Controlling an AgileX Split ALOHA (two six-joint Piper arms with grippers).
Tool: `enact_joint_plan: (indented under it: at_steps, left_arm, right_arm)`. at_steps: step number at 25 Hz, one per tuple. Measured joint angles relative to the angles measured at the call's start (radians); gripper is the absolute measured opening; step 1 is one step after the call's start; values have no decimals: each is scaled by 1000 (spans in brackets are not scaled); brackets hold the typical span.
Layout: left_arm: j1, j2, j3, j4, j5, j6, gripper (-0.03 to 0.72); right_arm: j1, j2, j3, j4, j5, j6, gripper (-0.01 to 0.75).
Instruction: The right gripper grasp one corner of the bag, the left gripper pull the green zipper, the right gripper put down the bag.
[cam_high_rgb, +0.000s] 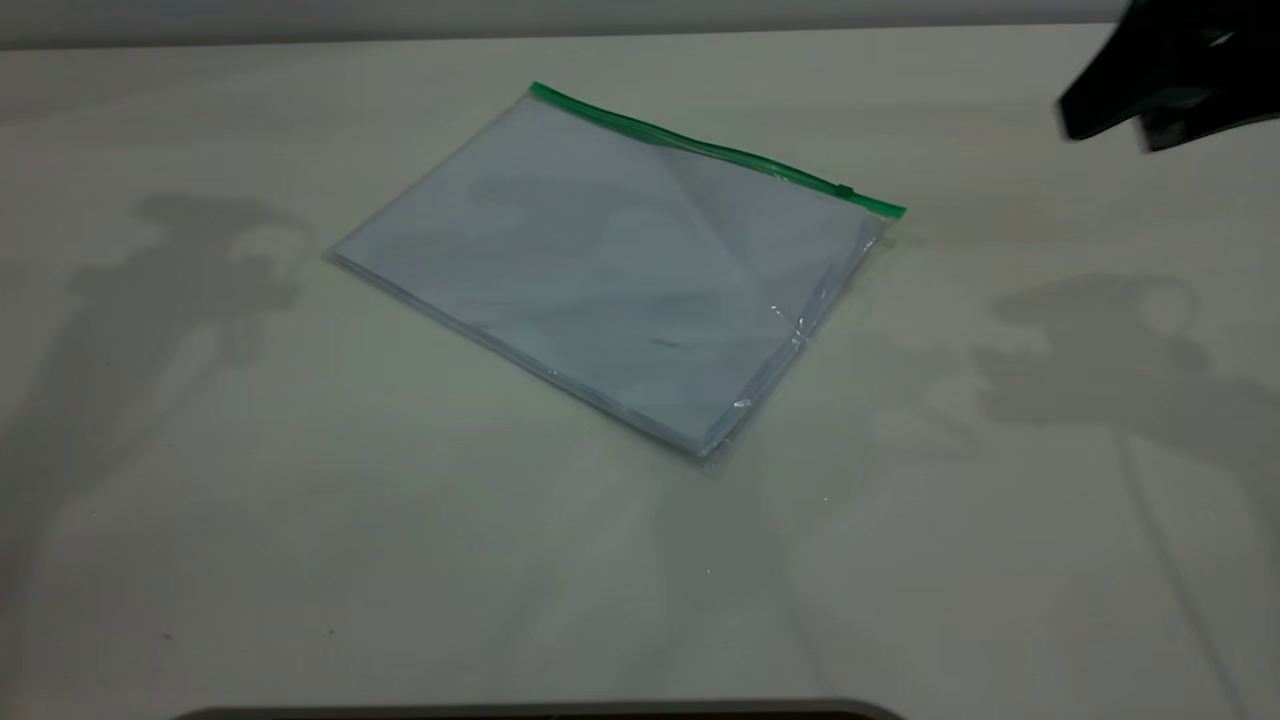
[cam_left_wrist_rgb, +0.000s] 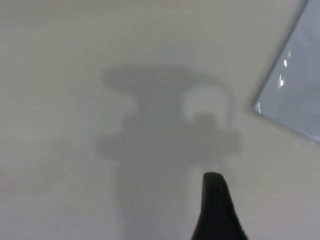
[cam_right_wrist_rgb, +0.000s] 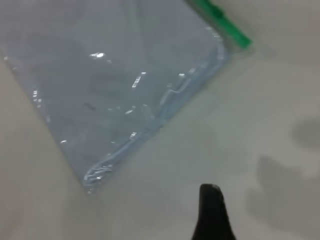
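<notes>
A large clear plastic bag (cam_high_rgb: 610, 270) lies flat on a pale bench (cam_high_rgb: 300, 520), a little above the middle of the exterior view and turned at a slant. Pale bluish-white sheets show through it. The green zipper (cam_high_rgb: 715, 150) runs along its far long edge, and a small green slider tab (cam_high_rgb: 845, 190) sits close to that edge's right-hand end. Nothing touches the bag.

The right claw (cam_high_rgb: 1105, 125) hangs in the air at the upper right corner of the exterior view, well apart from the bag and off to the side of the zipper's right end. It holds nothing; it is open. Its wrist view shows one dark fingertip (cam_right_wrist_rgb: 212, 210) above bare bench, with the bag's near corner beyond it.

The left claw (cam_left_wrist_rgb: 217, 207) shows only as one dark fingertip in its own wrist view, over bare bench, with a corner of the bag nearby. It grips nothing; its opening cannot be told.
</notes>
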Motion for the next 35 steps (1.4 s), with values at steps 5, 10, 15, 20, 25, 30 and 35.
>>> enact_joint_plan:
  at_steps: [5, 10, 15, 20, 25, 30, 35]
  left_arm:
    - [-31, 52, 0, -1, 7, 0, 575]
    - [-45, 57, 0, -1, -1, 0, 575]
    - [-45, 57, 0, -1, -9, 0, 575]
    - [-45, 57, 0, -1, -10, 5, 575]
    - [-46, 57, 0, -1, -10, 4, 575]
    - [-46, 57, 0, -1, -12, 4, 575]
    - [-46, 57, 0, -1, -14, 3, 575]
  right_arm:
    - [0, 166, -101, 157, 73, -193, 579]
    - [0, 295, -162, 279, 101, -337, 579]
    - [0, 399, -222, 364, 176, -400, 579]
    - [0, 503, -296, 395, 225, -410, 579]
    - [0, 581, -363, 429, 269, -433, 579]
    - [0, 634, -397, 475, 272, -474, 579]
    - [0, 677, -418, 538, 275, -536, 579]
